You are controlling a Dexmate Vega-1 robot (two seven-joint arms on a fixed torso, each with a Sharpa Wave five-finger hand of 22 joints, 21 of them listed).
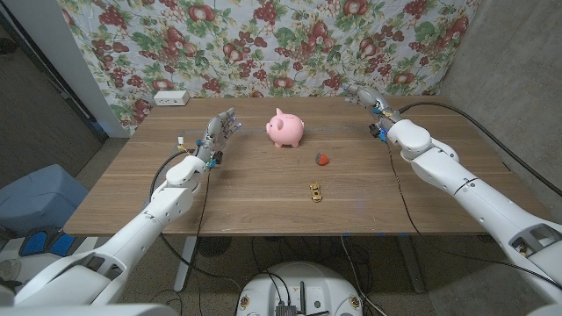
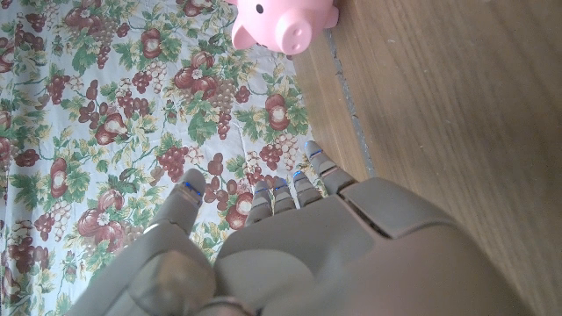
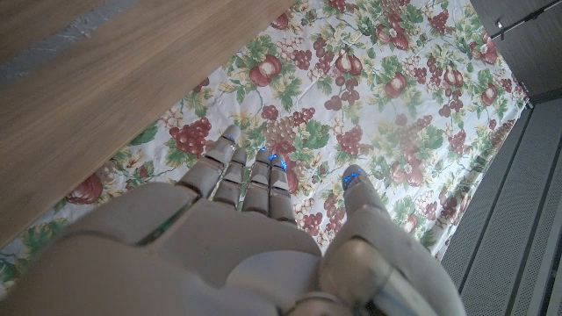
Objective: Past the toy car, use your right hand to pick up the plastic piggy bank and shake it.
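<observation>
A pink plastic piggy bank (image 1: pixel 286 129) stands upright on the far middle of the wooden table (image 1: pixel 246 189); the left wrist view catches it too (image 2: pixel 284 21). A small yellow toy car (image 1: pixel 315 192) lies nearer the front, to the right of centre. My right hand (image 1: pixel 365 96) is at the far right of the table, well away from the bank, holding nothing, its fingers (image 3: pixel 250 171) extended. To the left of the bank, my left hand (image 1: pixel 220 128) is empty, with fingers (image 2: pixel 285 189) stretched out.
A small red and grey object (image 1: pixel 322 159) lies between the bank and the car. A white box (image 1: pixel 170 97) sits at the far left edge. A floral cloth (image 1: pixel 263 44) hangs behind the table. A cable (image 1: pixel 397 189) runs along the right arm.
</observation>
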